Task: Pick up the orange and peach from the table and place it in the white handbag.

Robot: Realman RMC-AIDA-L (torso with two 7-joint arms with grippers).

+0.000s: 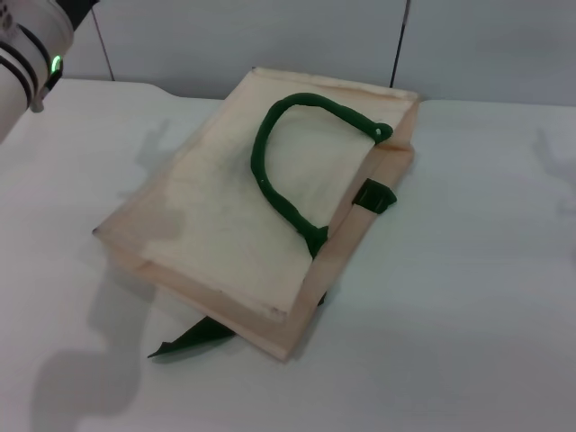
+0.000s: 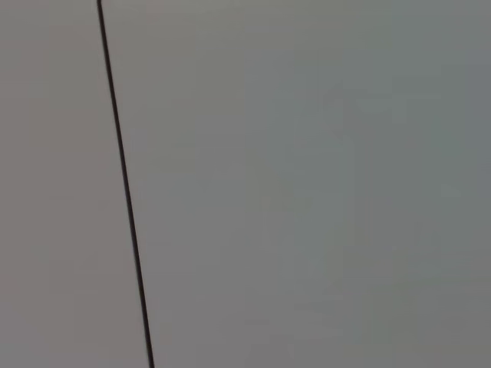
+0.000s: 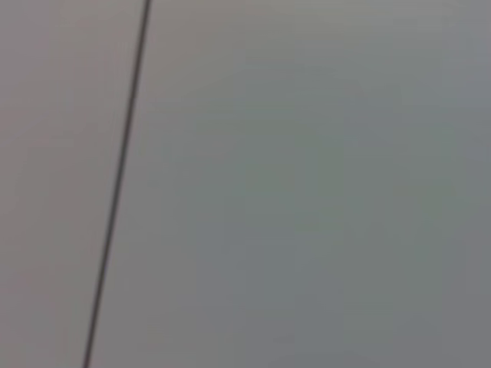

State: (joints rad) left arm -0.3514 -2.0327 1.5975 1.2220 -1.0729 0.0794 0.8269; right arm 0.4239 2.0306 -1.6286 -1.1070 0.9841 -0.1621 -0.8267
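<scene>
White handbag (image 1: 234, 216): cream, flat on table (image 1: 468, 297) | green handles | both tools unseen, state unknown

The large flat cream fabric white handbag (image 1: 243, 216) is laid flat at the middle of the white table (image 1: 468, 315), set at a slant, its open end turned to the right and slightly near. One dark green rope handle (image 1: 286, 162) is looped on top of the bag's upper face. A green tab (image 1: 375, 197) is placed at the bag's right edge. A second green strap (image 1: 193, 337) is stuck out from under the near corner onto the table. Part of the left arm (image 1: 31, 54) is seen at the far left corner, well apart from the bag. A grey panelled wall (image 1: 270, 36) stands behind the table.
</scene>
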